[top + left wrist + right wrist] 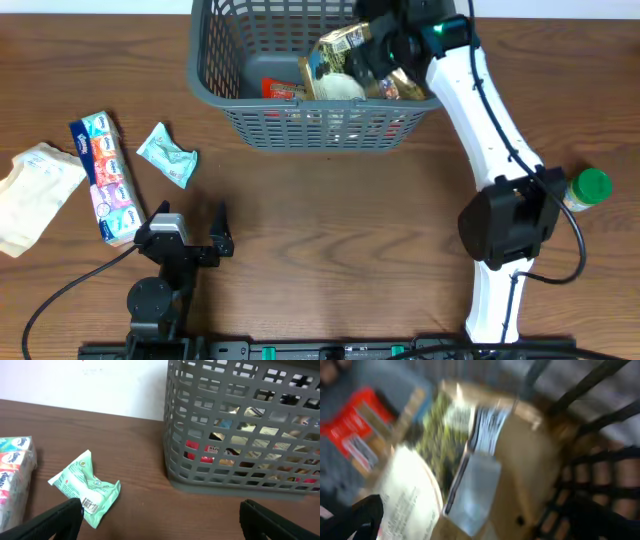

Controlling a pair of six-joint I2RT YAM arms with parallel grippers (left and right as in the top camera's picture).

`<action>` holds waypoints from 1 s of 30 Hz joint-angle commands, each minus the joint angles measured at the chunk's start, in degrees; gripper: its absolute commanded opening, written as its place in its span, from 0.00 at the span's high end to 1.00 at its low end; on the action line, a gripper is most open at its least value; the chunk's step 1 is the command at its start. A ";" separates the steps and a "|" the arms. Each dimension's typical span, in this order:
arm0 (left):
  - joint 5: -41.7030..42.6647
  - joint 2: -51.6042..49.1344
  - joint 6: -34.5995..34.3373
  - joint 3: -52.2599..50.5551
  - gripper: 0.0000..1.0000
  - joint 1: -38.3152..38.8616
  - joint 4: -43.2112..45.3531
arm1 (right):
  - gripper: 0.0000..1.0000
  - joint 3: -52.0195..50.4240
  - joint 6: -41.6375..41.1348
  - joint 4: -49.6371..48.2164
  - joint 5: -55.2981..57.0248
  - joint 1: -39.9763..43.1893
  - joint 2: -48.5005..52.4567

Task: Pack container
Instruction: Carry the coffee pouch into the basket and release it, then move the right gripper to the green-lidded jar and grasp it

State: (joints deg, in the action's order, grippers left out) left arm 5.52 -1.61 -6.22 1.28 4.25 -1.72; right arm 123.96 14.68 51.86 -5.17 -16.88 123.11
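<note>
container (320, 128), a big grey-blue lattice basket, stood at the far middle of the wooden table (330, 230). it held a red packet (282, 90) low on the floor and a tan and gold packet (345, 48) propped high towards the right end. right gripper (385, 45) hung over that tan and gold packet, within the container's rim; its fingers appeared spread wide with nothing clearly held, though its own camera was too blurred to rule out contact. risk, as a judgement: the propped packet could tip over the rim or snag a finger when the arm lifted out, and the pile at the right left little flat room for more. left gripper (192, 218) sat near the front edge, jaws fully apart and empty. outside the container lay a mint green sachet (167, 153), a multipack of tissues (103, 178) and a cream cloth bag (35, 195) at the left, and a green-lidded jar (588, 187) at the right, partly hidden by the right arm
</note>
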 commanded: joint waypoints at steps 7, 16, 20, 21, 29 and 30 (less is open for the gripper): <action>0.02 -0.20 -0.55 -1.03 0.02 0.17 -1.88 | 0.01 31.36 -15.43 19.39 10.27 5.11 -5.38; 0.02 -0.20 -0.55 -1.03 0.02 0.17 -1.88 | 0.01 39.56 -41.68 45.46 11.17 25.44 -5.88; 0.02 -0.20 -0.55 -1.03 0.02 0.17 -1.88 | 0.01 38.21 -42.86 45.46 6.47 33.44 -5.88; 0.02 -0.20 -0.55 -1.03 0.02 0.17 -1.88 | 0.01 37.77 -42.97 45.46 6.47 34.93 -5.88; 0.02 -0.20 -0.55 -1.03 0.02 0.17 -1.88 | 0.01 25.81 -40.17 45.46 6.84 46.99 -5.88; 0.02 -0.20 -0.55 -1.03 0.02 0.17 -1.88 | 0.01 22.99 -39.60 45.46 6.84 48.50 -5.88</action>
State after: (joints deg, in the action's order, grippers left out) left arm 5.52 -1.67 -6.22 1.28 4.25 -1.72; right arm 151.44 -26.06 97.01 2.31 28.62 116.95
